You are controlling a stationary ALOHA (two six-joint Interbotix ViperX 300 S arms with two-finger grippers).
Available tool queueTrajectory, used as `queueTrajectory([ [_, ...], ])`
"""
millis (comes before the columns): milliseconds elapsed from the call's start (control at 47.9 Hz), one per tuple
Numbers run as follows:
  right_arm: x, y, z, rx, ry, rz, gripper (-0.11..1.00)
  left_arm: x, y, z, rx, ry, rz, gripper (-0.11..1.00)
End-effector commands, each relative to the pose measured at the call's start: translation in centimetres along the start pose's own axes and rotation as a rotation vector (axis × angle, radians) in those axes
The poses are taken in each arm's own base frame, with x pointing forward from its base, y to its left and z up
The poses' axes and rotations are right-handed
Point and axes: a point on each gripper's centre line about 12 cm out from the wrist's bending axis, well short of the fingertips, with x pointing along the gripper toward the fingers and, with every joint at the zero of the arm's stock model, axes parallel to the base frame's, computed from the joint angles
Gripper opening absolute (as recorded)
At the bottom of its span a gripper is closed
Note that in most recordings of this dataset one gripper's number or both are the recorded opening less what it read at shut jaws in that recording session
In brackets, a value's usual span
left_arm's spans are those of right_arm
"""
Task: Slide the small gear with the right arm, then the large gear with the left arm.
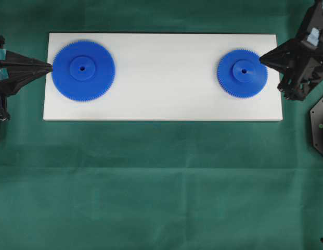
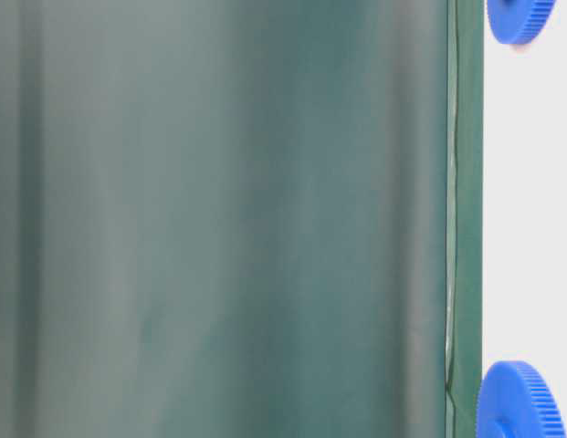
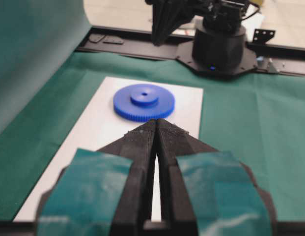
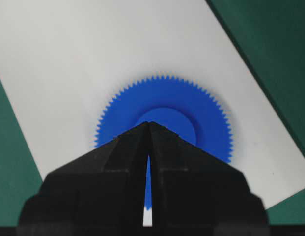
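Closed right fingers (image 4: 148,124) meet the small gear's (image 4: 167,98) rim.

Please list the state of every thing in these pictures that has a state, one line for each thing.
small gear: lying flat on the white board, near its right end, hub up.
large gear: lying flat on the board, near its left end, hub up.
right claw: shut, tip at the small gear's rim.
left claw: shut, tip in the air, clear of the large gear.
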Motion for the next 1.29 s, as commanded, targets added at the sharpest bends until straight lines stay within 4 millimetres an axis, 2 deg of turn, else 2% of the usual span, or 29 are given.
queueTrajectory([
  [0,0.1,0.1,0.8,-0.004,-0.025,0.001,0.51,0.1,0.0,0.4,-0.008,-0.011,0.002,0.0],
  [125,0.7,-0.2,0.4,0.002,-0.026,-0.006,0.51,0.1,0.0,0.2,-0.008,-0.008,0.0,0.0],
  [626,5.1,-1.5,-3.2,0.059,0.048,-0.037,0.51,0.0,0.0,-0.3,-0.023,0.005,-0.002,0.0],
  [960,8.0,-1.8,-4.3,0.061,0.083,-0.045,0.51,-0.1,-0.2,-0.4,-0.031,0.01,-0.012,0.0],
  [1273,8.7,-1.9,-5.0,0.062,0.117,-0.053,0.51,0.0,-0.4,-0.4,-0.03,0.009,-0.022,0.0],
])
